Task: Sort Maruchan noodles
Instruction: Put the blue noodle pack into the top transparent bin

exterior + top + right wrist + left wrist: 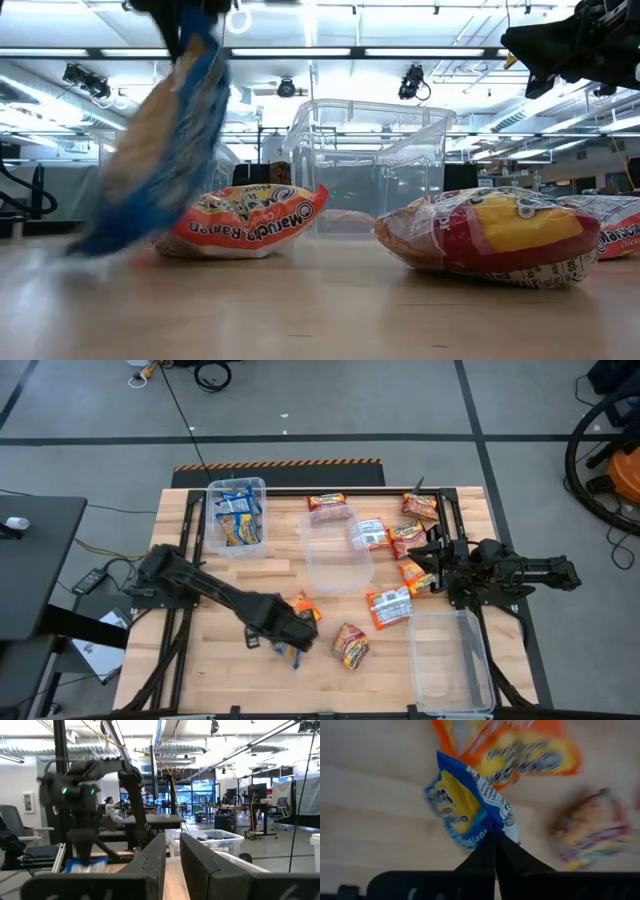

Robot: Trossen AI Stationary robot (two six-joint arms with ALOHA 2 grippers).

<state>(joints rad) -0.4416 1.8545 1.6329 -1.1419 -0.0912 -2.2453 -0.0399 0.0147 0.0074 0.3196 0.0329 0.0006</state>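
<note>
Gripping a blue packet [462, 807] by one crimped end, left gripper [496, 839] clenched tight, fingers [485, 857] meeting in a point over the seal; rest of packet hanging free beyond the tips. Placed, from above, near the table's [210, 680] front edge at about 7 o'clock from table centre, left gripper [296, 634] over the wood with the blue packet [290, 651] poking out at its 6 o'clock. Lifted off the wood in the low view, blue packet [165, 140] dangling tilted and blurred. Lying just at 12 o'clock of the gripper, an orange packet [305, 606]; at 3 o'clock, near but apart, a red packet [350, 644]. Open wood at 9 o'clock and 6 o'clock of the grip, out to the table's edges. Standing at 11 o'clock, well apart, a bin [236, 518] with blue packets inside; at centre, an empty clear bin [336, 550]; at 4 o'clock by the front right corner, another clear bin [450, 660]. Scattered between centre bin and right arm, more red and orange packets [390, 606]. Hovering above the right side at 3 o'clock, right gripper [428, 565] holding nothing, fingers [150, 862] a narrow gap apart, raised clear of the packets below.
</note>
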